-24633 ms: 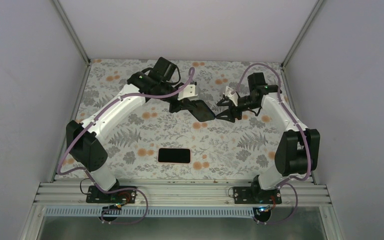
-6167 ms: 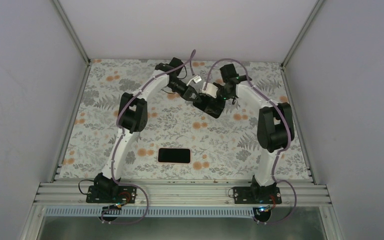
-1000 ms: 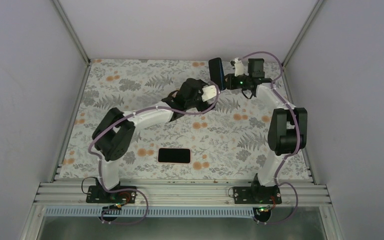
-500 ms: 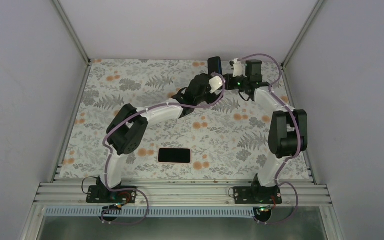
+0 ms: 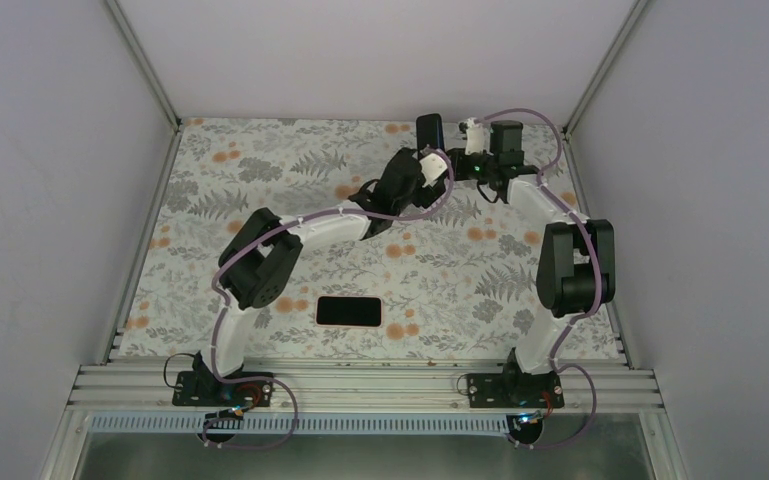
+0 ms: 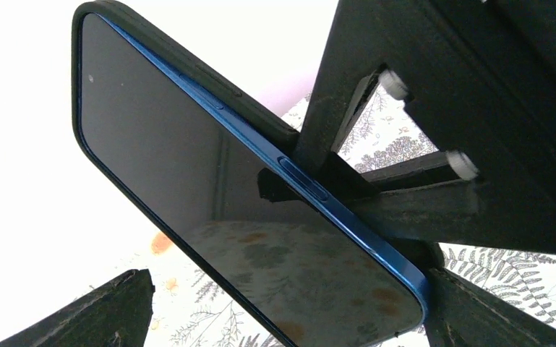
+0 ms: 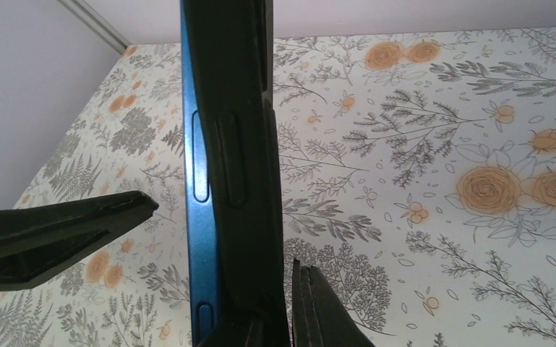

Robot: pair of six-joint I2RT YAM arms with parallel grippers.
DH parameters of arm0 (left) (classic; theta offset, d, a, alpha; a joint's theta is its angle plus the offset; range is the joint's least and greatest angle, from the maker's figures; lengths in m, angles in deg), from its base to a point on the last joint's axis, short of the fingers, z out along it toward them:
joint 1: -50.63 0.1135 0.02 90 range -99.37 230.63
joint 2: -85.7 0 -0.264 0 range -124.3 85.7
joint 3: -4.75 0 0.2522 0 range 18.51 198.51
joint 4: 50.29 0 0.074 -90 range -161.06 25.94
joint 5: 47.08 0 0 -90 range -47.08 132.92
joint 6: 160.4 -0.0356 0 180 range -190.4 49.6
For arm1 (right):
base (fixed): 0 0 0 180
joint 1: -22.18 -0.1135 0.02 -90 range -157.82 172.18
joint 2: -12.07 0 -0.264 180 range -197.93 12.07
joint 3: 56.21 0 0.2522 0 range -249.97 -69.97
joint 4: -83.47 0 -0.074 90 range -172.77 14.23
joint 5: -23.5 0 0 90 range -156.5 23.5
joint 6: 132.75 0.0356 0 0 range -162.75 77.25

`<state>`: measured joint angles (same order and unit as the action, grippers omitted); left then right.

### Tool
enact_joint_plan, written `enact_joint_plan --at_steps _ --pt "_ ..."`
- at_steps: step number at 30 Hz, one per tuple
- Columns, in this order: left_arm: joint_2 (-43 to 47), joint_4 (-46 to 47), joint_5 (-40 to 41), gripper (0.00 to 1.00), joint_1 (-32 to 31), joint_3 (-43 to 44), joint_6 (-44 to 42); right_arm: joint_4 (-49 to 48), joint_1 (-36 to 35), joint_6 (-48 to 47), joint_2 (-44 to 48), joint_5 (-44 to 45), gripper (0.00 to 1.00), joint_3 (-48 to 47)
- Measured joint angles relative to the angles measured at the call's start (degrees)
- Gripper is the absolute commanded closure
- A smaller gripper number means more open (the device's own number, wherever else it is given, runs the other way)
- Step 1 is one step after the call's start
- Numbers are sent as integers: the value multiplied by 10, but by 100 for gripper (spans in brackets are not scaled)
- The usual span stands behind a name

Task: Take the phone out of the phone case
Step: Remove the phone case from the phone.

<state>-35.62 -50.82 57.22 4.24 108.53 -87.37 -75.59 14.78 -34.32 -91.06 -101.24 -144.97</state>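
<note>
Far end of the desk (image 5: 260,180): we see the phone (image 7: 199,246), blue-edged, held upright off the surface in its black phone case (image 7: 246,181). The right jaws pinch the case's rim on one long side; the left jaws stand spread beside it. We judge separation in hand: next, the left must close on the phone alone and pull.

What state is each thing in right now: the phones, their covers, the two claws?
Blue-edged black phone: held in the air, one long edge out of its case.
Black rubbery phone case: partly on that phone.
Pink-rimmed black phone: flat on the flower-patterned table, untouched.
Right claw: shut on the black case's edge.
Left claw: open beside it, gripping nothing.
</note>
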Motion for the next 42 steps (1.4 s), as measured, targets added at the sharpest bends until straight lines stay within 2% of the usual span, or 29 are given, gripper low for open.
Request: enact_joint_plan --at_steps 5,8,10,14,20,25,30,34,38,42 --pt "-10 15 33 22 -9 5 -9 4 -1 -2 0 13 96 -4" --pt "-10 43 60 37 -15 -5 -36 5 -2 -7 0 12 96 -10" --pt "-9 74 73 43 -16 -22 -54 5 -6 -10 0 11 96 -14" --pt "-7 123 89 45 -16 -50 -85 5 -13 -14 0 8 96 -16" --pt "-7 164 111 54 -16 -58 -124 5 -23 -16 0 4 96 -30" --pt "-10 192 132 66 -16 -57 -151 0 -29 -17 -1 -4 96 -32" --pt "-17 241 152 72 -16 -58 -190 -22 -30 -10 -3 -22 96 -31" --pt "-32 305 170 90 -17 -59 -217 -50 -30 -9 -6 -33 96 -32" --pt "-48 347 195 97 -18 -59 -235 -55 -30 17 -14 -32 96 -32" --pt "-53 351 219 98 -18 -59 -267 -45 -30 19 -20 -11 96 -30"
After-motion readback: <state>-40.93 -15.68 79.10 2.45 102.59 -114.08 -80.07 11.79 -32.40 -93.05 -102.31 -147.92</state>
